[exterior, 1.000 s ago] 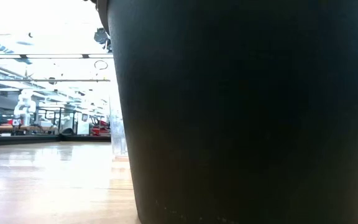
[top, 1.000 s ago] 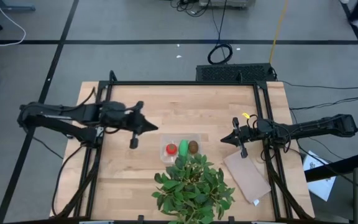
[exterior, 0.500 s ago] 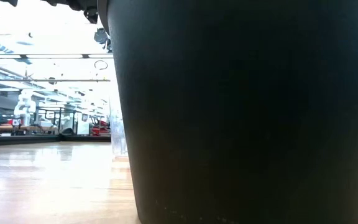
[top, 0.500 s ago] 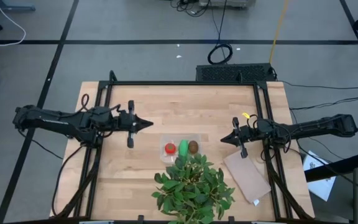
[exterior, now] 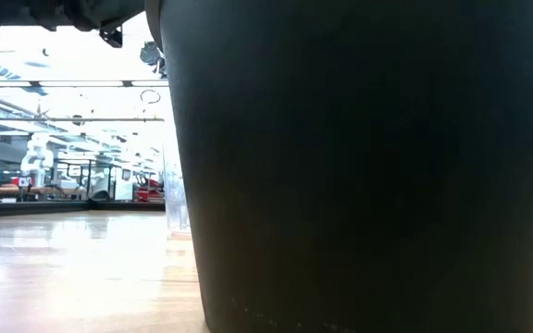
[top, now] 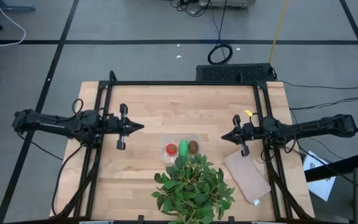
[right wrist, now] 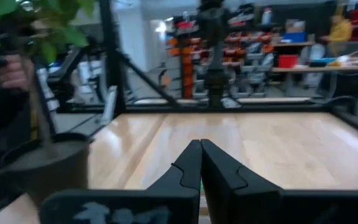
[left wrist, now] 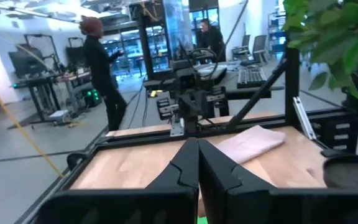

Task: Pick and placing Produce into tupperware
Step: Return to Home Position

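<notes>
Fingers (left wrist: 182,169) pinched tight together on left gripper (top: 140,127), nothing between them, over left side of table (top: 185,102). Next, clear box (top: 179,139) near table's middle, well apart from both grippers. Inside it, in a row: red tomato (top: 171,149), green piece (top: 183,148), brown kiwi (top: 193,147). Leafy plant (top: 193,186) just beside box. Right gripper (top: 224,138) pinched tight too, empty, near tan sheet (top: 247,177).
</notes>
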Motion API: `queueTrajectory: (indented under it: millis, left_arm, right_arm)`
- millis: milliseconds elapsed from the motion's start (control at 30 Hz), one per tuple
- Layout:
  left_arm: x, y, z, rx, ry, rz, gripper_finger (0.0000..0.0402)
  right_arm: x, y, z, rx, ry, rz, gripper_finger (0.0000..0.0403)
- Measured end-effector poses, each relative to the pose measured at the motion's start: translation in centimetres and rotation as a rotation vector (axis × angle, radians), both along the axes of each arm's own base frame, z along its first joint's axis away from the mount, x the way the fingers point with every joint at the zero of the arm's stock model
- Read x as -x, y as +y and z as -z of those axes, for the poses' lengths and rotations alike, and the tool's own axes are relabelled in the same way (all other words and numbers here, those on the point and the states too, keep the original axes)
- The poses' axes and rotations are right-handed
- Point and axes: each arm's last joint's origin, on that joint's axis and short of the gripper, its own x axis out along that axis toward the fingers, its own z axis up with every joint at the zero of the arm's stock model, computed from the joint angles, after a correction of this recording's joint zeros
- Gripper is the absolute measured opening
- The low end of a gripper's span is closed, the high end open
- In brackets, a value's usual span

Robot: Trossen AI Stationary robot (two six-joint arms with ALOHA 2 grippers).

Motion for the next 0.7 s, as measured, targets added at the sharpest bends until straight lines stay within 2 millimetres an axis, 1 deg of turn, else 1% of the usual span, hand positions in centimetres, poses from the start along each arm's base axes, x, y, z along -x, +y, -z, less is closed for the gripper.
queueTrajectory:
  millis: [100,200,333,467,633,700]
  left_arm:
    - [0.6,-0.1,0.5,-0.027,0.002,0.003,0.0000]
    - [1.2,-0.1,0.9,-0.031,-0.005,-0.029,0.0000]
    - [1.7,-0.2,1.5,-0.065,-0.015,-0.028,0.0000]
    - [2.0,0.0,2.4,-0.063,-0.010,-0.064,0.0000]
    - [2.4,0.0,3.6,-0.066,-0.021,-0.064,0.0000]
    - [2.6,0.0,4.0,-0.066,-0.036,-0.064,0.0000]
  right_arm:
    - [0.0,-0.2,-0.1,-0.006,-0.009,0.068,0.0000]
    - [0.0,-0.4,-0.1,-0.010,-0.006,0.138,0.0000]
    - [0.0,-0.6,-0.3,-0.014,-0.026,0.168,0.0000]
    - [0.0,-1.3,-0.5,-0.015,-0.052,0.283,0.0000]
    - [0.1,-2.2,-0.5,0.007,-0.052,0.347,0.0000]
    - [0.2,-2.6,-0.6,0.008,-0.058,0.342,0.0000]
